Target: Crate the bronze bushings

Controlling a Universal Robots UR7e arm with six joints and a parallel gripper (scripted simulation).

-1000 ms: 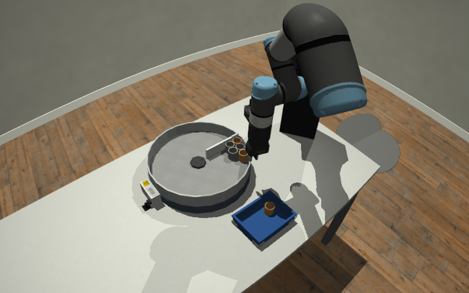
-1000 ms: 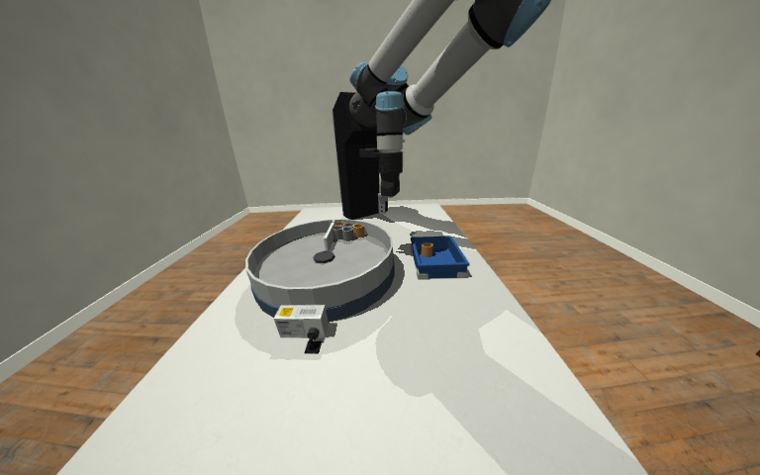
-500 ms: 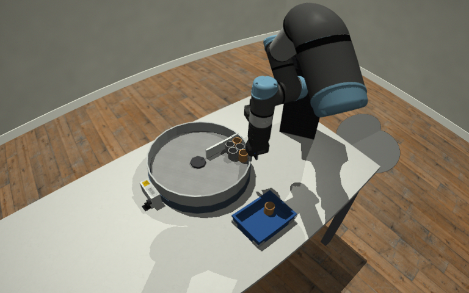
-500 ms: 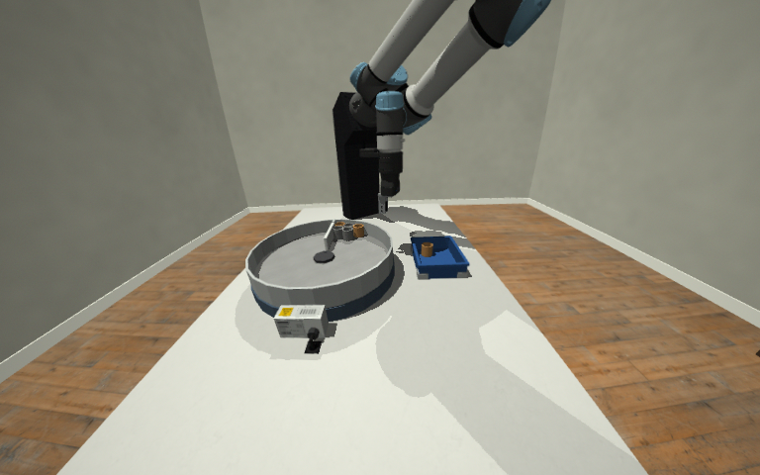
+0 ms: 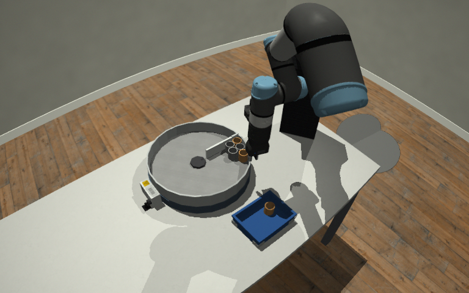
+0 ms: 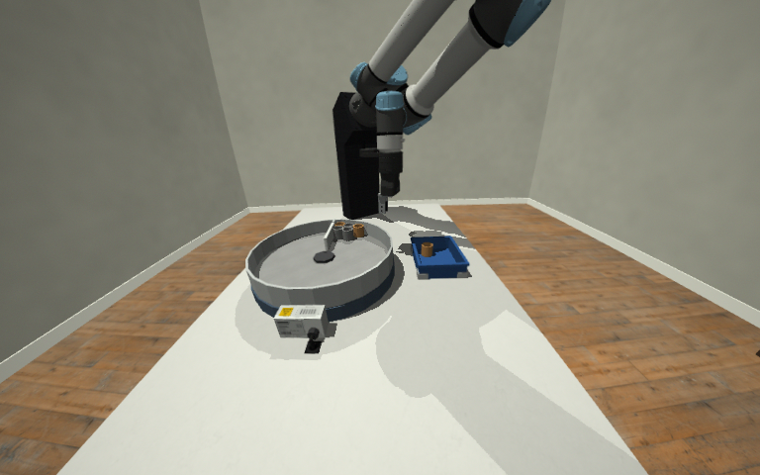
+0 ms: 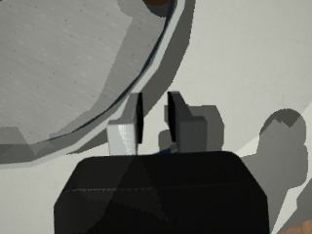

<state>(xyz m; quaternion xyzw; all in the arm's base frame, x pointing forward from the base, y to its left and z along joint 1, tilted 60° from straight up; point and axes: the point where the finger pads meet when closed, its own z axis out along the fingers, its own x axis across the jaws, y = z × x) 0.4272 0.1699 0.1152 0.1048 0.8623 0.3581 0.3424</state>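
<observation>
Our claw hangs beside the turning table, fingers partly apart, nothing between them. One bronze bushing stands in the crate; two more stand among steel bushings by the divider. We judge them stiff, fairly heavy, perhaps slick, and would grip the nearer one's outer wall squarely, below its rim, minding its neighbours.

So the grey, round, high-walled turning table has 5 bushings bunched up near its wall: 3 dark grey steel bushings, 1 orangey bronze bushing by the rim and another bronze one, all upright. The blue, open crate sits level nearby, with 1 bronze bushing standing inside.
</observation>
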